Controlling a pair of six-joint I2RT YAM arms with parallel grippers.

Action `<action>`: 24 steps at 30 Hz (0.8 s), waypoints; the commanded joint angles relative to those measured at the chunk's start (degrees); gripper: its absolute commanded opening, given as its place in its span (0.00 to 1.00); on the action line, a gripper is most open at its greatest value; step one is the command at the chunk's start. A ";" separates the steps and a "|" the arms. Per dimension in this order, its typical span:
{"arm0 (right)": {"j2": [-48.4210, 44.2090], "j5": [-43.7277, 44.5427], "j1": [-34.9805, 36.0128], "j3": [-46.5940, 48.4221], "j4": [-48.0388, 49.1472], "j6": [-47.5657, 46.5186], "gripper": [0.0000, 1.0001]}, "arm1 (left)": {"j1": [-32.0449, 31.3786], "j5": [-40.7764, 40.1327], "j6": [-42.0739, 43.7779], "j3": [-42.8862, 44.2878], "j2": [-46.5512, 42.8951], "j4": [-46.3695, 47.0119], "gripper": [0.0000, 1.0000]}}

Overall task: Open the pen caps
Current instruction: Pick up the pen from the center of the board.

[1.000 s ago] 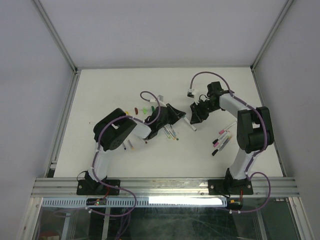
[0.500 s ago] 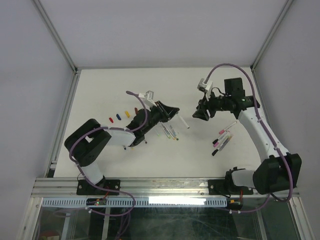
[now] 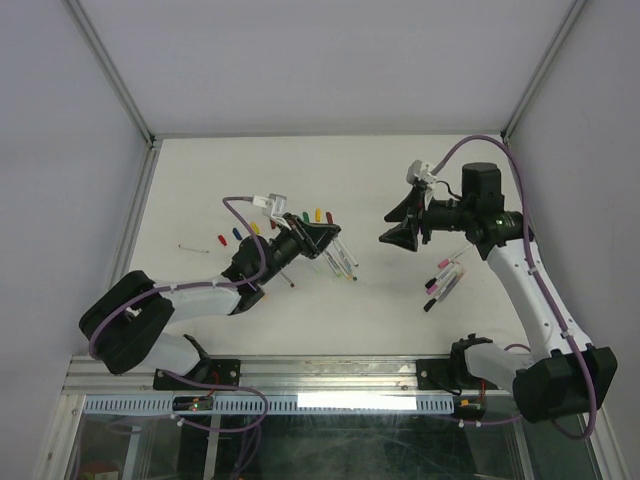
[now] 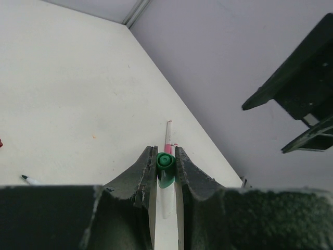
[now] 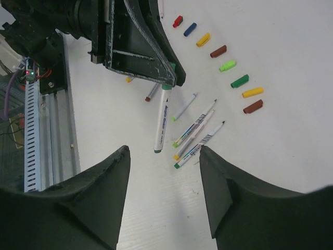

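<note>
The pen caps (image 5: 227,65) are looking tiny, light and hard, and smooth enough to be slipping or rolling. I am judging that each wants pinching across its sides with the fingertips and pulling straight along the barrel. They are lying in a row on the table (image 5: 291,156), just beyond the tip of my left gripper (image 4: 165,153) and ahead of and below my right gripper (image 5: 163,156). My left gripper is clamping a white pen (image 5: 162,119) with green at the held end; I cannot tell whether that is its cap. My right gripper is hanging wide apart, holding and touching nothing.
</note>
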 commanded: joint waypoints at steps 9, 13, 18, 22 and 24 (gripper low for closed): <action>-0.06 -11.85 -0.50 -8.92 8.71 2.76 0.65 | -0.22 5.01 7.22 -2.87 -10.11 1.05 0.00; 1.36 -13.09 -0.46 -9.27 7.43 1.97 0.67 | -0.21 6.78 7.14 -3.79 -10.52 2.67 0.00; 2.75 -13.25 -0.42 -9.43 6.33 1.44 0.68 | -0.23 9.13 6.76 -5.13 -10.39 6.37 0.00; 3.16 -12.69 -0.32 -9.31 5.75 1.18 0.69 | -0.34 9.19 7.66 -5.54 -10.74 7.45 0.00; 3.17 -12.08 -0.16 -9.54 5.53 0.73 0.69 | -0.32 9.28 8.06 -5.62 -10.70 8.00 0.00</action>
